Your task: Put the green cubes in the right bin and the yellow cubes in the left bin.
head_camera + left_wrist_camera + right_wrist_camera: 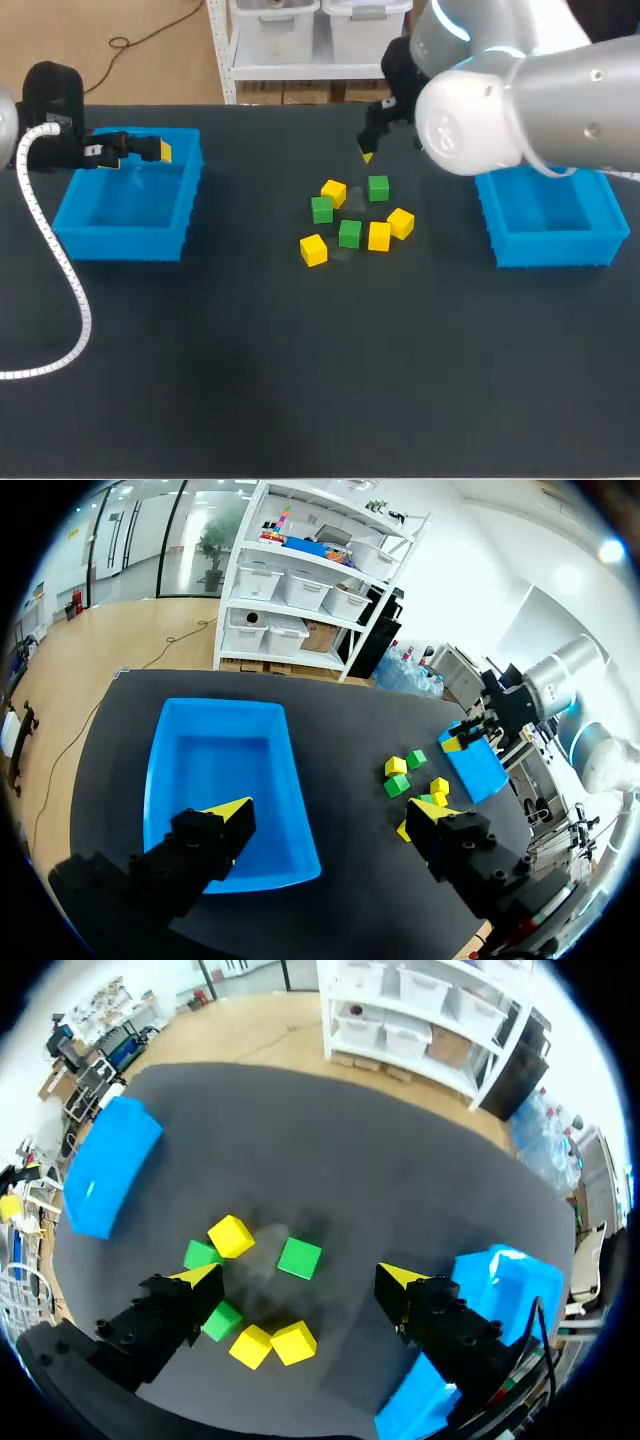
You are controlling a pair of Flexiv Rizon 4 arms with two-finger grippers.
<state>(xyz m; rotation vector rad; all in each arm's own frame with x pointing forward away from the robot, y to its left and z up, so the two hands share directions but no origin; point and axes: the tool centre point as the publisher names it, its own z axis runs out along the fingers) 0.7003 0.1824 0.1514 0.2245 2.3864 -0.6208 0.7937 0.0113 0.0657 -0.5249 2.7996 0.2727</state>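
Note:
Several yellow cubes [334, 192] and three green cubes [349, 233] lie in a loose cluster at the table's middle. My left gripper [150, 150] hangs open and holds nothing over the far edge of the left blue bin [120, 243]; in its own view the left gripper [333, 808] spans that bin's rim [292, 780]. My right gripper [370, 150] hovers open just behind the cluster. In the right wrist view a green cube [299, 1257] lies below the gap between the right gripper's [300, 1276] fingers, a yellow cube [231, 1236] beside it.
The right blue bin [555, 250] stands at the table's right, its far part hidden by my right arm. No cube shows in either bin. A white ribbed cable [70, 290] trails from my left arm over the table's left side.

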